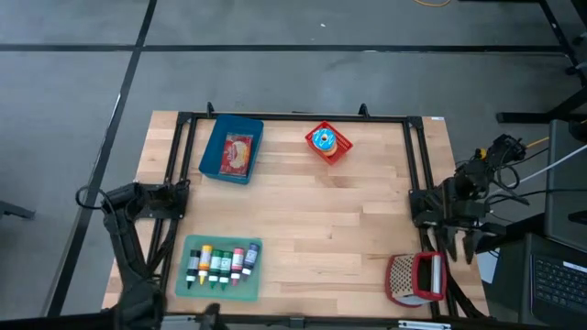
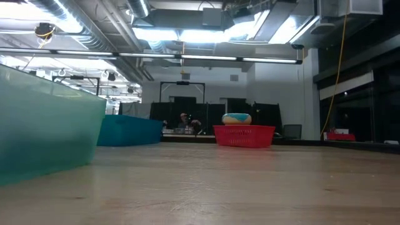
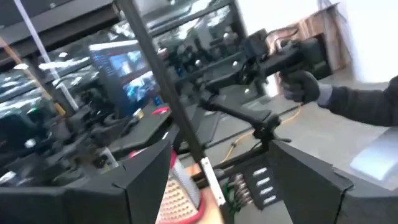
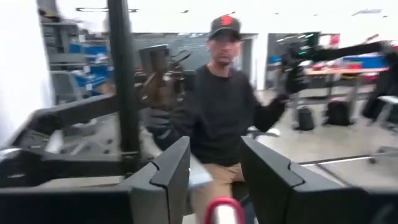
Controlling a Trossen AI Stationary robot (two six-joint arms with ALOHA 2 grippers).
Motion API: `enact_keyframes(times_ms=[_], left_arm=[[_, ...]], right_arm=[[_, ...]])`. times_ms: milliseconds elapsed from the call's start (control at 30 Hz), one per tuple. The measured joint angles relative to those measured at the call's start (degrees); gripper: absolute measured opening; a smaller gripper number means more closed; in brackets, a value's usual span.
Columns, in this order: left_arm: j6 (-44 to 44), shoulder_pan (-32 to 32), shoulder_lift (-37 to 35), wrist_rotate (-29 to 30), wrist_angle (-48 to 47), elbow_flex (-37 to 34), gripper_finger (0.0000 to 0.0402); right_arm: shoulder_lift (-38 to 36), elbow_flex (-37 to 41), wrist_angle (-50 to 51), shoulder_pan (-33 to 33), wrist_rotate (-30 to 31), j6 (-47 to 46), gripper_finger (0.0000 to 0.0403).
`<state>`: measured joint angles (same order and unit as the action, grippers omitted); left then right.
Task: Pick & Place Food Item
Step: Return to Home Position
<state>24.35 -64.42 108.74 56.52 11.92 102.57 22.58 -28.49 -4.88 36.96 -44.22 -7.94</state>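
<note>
— Food coloring bottles [image 1: 220, 264]: where are they?
— Side by side in the green bin [image 1: 220, 292], lower left, long axes up-frame. Your left tool [image 3: 221, 149], fingers parted, is nearer; your right tool [image 4: 214, 143], also parted, waits far right.

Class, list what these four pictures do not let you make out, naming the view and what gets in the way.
Bottles in the green bin: labels too small in the high view; the bin's wall hides them in the low view.
Red item in the blue bin: too small to identify, high view.
Grater: blurred and cut by the edge, left wrist view.
Left gripper, right gripper: outside the low view.
</note>
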Motion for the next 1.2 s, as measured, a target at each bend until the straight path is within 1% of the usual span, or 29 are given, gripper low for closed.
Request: enact_keyframes(times_ms=[33, 100, 167, 200, 233, 267, 367, 433, 533, 600, 667, 700, 733, 800, 867, 933, 1000, 1067, 1167, 1200], left_arm=[[-0.82, -0.19, -0.83, 1.00, -1.68, 0.00, 0.0267], [-3.75, -0.47, -3.63, -0.11, -7.15, 0.01, 0.0267], [-8.39, -0.02, -6.79, -5.23, -13.86, 0.01, 0.0267], [-11.28, 0.64, -8.30, -7.23, -17.12, 0.01, 0.0267], [-13.47, 1.20, -9.50, -8.00, -20.02, 0.01, 0.0267], [-15.08, 1.71, -10.71, -7.89, -23.00, 0.01, 0.0267], [-19.85, 3.13, -13.55, -4.79, -30.26, 0.01, 0.0267], [-21.40, 3.86, -15.06, -4.91, -33.32, 0.01, 0.0267], [-21.07, 4.66, -16.77, -5.12, -35.13, 0.01, 0.0267], [-20.60, 5.50, -18.10, -5.61, -36.36, 0.01, 0.0267], [-20.72, 6.68, -19.41, -5.97, -38.21, 0.01, 0.0267], [-21.10, 7.47, -20.03, -7.12, -39.32, 0.00, 0.0267], [-21.32, 8.36, -20.54, -8.31, -39.25, -0.58, 0.0267], [-20.38, 10.56, -22.49, -12.24, -35.70, -4.38, 0.0267], [-18.30, 12.57, -25.54, -17.21, -28.26, -11.76, 0.0267], [-15.86, 14.62, -29.63, -22.44, -17.18, -22.15, 0.0267], [-13.81, 16.33, -34.00, -26.35, -4.02, -34.20, 0.0267], [-13.32, 16.94, -38.08, -27.46, 7.79, -46.36, 0.0267], [-13.76, 16.88, -43.63, -27.72, 24.32, -63.02, 0.0267], [-13.74, 16.47, -45.25, -27.62, 29.61, -68.18, 0.0267]], right_arm=[[-0.22, -0.89, 1.48, -0.10, -1.38, -0.22, 0.0142], [-1.28, -3.62, 7.39, -0.50, -4.74, 1.41, 0.0142], [-3.84, -7.28, 17.49, -1.19, -6.51, 5.93, 0.0142], [-5.42, -9.36, 22.23, -1.51, -5.76, 8.00, 0.0142], [-7.09, -11.40, 26.81, -1.75, -3.24, 9.47, 0.0142], [-8.83, -13.12, 30.65, -1.85, 0.53, 10.13, 0.0142], [-13.01, -15.43, 37.52, -1.89, 15.76, 9.30, 0.0142], [-15.40, -15.72, 41.71, -2.03, 24.97, 8.15, 0.0142], [-18.49, -15.32, 47.10, -2.26, 35.13, 5.21, 0.0142], [-20.84, -14.78, 49.22, -2.21, 38.74, 5.32, 0.0142], [-22.61, -14.34, 49.78, -1.88, 39.27, 5.73, 0.0142], [-22.57, -13.99, 48.78, -1.67, 39.36, 5.84, 0.0142], [-22.53, -13.97, 50.39, -1.59, 40.00, 5.82, 0.0142], [-22.57, -13.79, 49.67, -1.71, 42.56, 4.81, 0.0142], [-22.58, -12.06, 48.64, -2.06, 44.69, 3.77, 0.0142], [-22.49, -10.79, 47.71, -2.15, 44.81, 4.25, 0.0142], [-22.60, -8.82, 42.39, -2.15, 44.39, 5.46, 0.0142], [-22.54, -6.36, 42.13, -2.09, 44.19, 5.81, 0.0142], [-22.60, -3.44, 35.43, -2.11, 44.43, 5.66, 0.0142], [-22.60, -2.29, 34.94, -2.11, 44.36, 5.85, 0.0142]])
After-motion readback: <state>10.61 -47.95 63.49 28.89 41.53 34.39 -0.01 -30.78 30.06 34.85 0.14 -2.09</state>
